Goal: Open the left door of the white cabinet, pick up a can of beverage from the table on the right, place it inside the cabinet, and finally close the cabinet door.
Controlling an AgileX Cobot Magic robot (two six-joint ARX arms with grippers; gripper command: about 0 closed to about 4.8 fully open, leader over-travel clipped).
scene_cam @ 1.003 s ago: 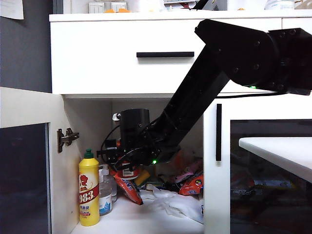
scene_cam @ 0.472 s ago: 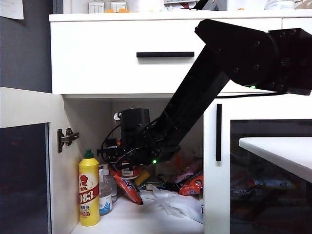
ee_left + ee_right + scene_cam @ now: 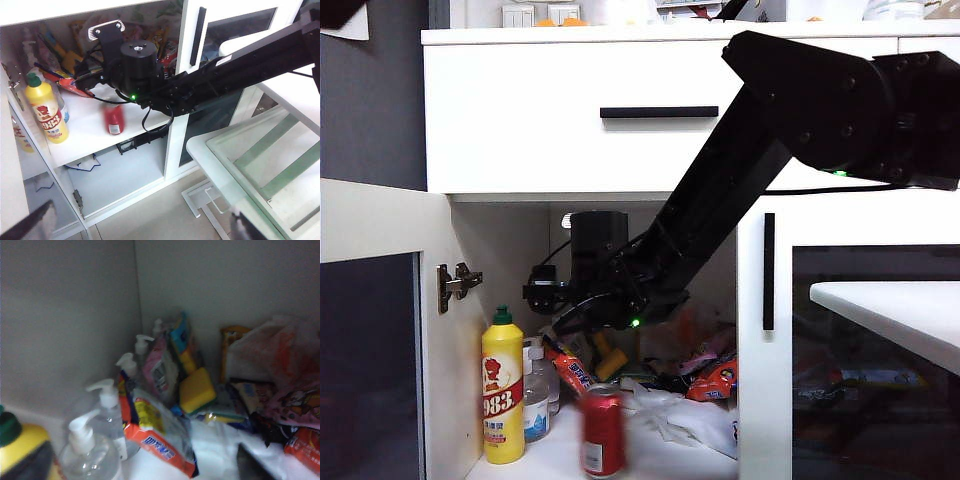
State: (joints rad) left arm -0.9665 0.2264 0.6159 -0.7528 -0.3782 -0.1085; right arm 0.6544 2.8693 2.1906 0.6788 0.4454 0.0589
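- The right gripper [image 3: 582, 325], matte black, hangs inside the white cabinet [image 3: 520, 120], jaws let go and empty.
- The left gripper [image 3: 140, 231] waits spread wide, well clear.
- At its 6 o'clock, the can of beverage [image 3: 602, 432], a glossy red cylinder, is blurred just above the smooth shelf, beside a yellow bottle [image 3: 502, 390].

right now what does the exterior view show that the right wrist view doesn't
Only the exterior view shows the can of beverage on the cabinet shelf, the right gripper above it, the drawer handle and the table. Both show the yellow sponge, yellow bottle, pump bottles and snack packets.
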